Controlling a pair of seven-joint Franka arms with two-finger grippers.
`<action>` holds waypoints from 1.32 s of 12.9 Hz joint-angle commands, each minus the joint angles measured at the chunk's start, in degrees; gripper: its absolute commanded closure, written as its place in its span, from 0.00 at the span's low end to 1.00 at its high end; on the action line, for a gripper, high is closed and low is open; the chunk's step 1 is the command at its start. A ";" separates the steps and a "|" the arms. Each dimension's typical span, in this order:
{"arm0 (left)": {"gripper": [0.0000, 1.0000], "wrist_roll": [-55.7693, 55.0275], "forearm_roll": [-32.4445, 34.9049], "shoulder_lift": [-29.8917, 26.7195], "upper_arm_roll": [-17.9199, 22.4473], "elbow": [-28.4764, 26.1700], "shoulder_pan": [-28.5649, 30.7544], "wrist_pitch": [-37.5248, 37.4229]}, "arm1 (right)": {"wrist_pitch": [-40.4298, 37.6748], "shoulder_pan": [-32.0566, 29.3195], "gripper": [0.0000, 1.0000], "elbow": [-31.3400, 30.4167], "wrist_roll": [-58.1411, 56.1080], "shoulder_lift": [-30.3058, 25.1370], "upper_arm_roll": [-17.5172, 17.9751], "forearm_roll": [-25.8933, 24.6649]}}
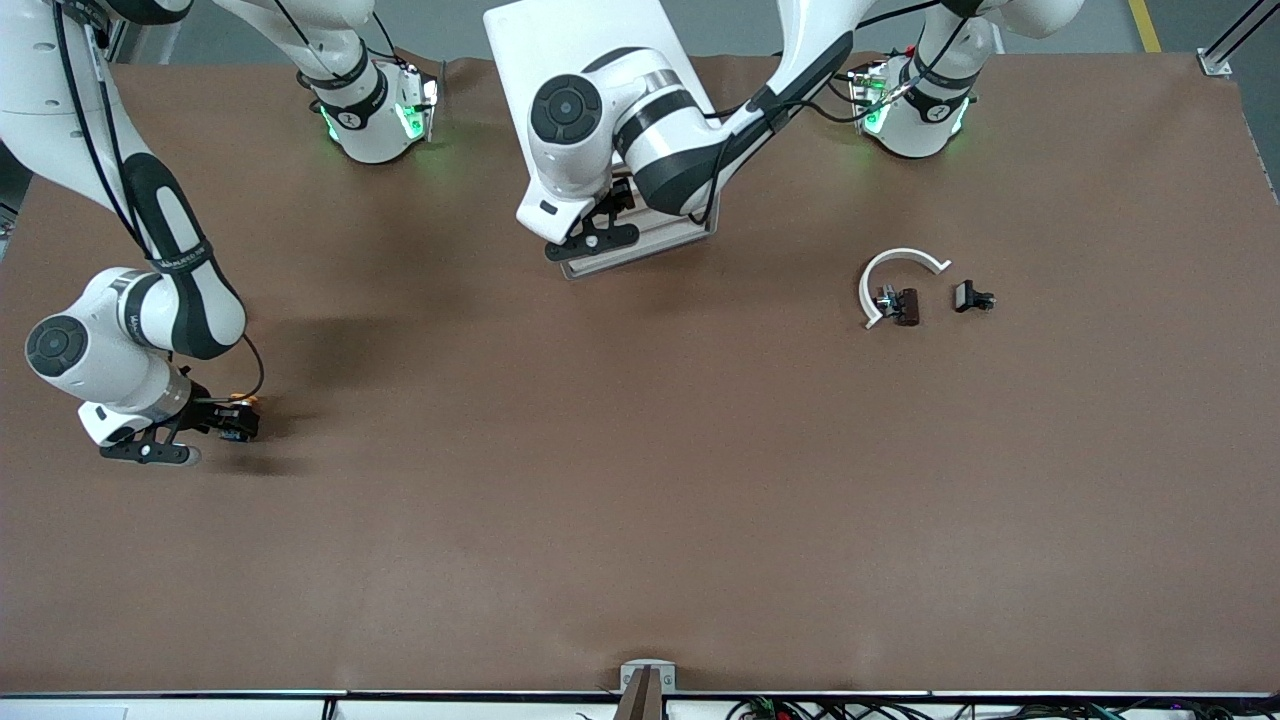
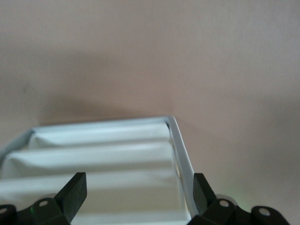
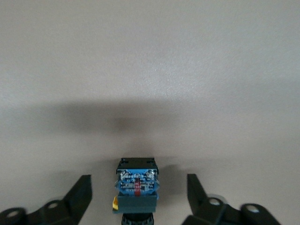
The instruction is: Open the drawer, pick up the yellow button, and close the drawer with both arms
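Note:
The button (image 1: 242, 404), with an orange-yellow cap and a black-blue body, lies on the brown table at the right arm's end. In the right wrist view the button (image 3: 137, 186) rests between the fingers of my right gripper (image 3: 138, 180), which is open with a gap on each side. From the front camera my right gripper (image 1: 228, 420) sits low at the table around it. My left gripper (image 1: 598, 236) is open over the white drawer (image 1: 668, 236), which is shut in the white cabinet (image 1: 570, 40). Its fingers (image 2: 75, 190) straddle the cabinet's rim (image 2: 180, 150).
A white C-shaped piece (image 1: 897, 268) lies toward the left arm's end, with a small dark part (image 1: 903, 306) inside its curve. A black clip-like part (image 1: 972, 297) lies beside them. The table's edge nearest the front camera carries a metal bracket (image 1: 646, 680).

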 commanded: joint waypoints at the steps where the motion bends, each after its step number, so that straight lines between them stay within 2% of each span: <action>1: 0.00 4.15 3.37 -1.41 0.14 0.13 4.58 -0.32 | -10.77 -1.14 0.00 3.23 -0.32 -4.63 1.18 -0.78; 5: 0.00 11.26 5.49 -5.18 0.05 0.04 12.58 -0.94 | -28.09 -0.70 0.00 9.74 0.21 -10.25 1.35 -0.52; 8: 0.00 22.67 5.32 -9.92 -0.04 -0.13 20.83 -7.07 | -38.13 -0.35 0.00 13.61 0.13 -14.64 1.53 -0.34; 12: 0.00 41.64 4.27 -17.30 -0.39 -1.36 35.49 -17.89 | -44.73 1.67 0.00 13.89 0.13 -22.63 1.53 -0.34; 14: 0.00 51.93 2.86 -21.95 -0.56 -4.25 43.85 -18.69 | -47.90 1.85 0.00 13.88 0.04 -26.33 1.62 -0.34; 17: 0.00 61.18 2.77 -27.15 -0.56 -8.56 51.77 -18.52 | -49.93 2.28 0.00 13.88 -0.58 -29.94 1.62 -0.34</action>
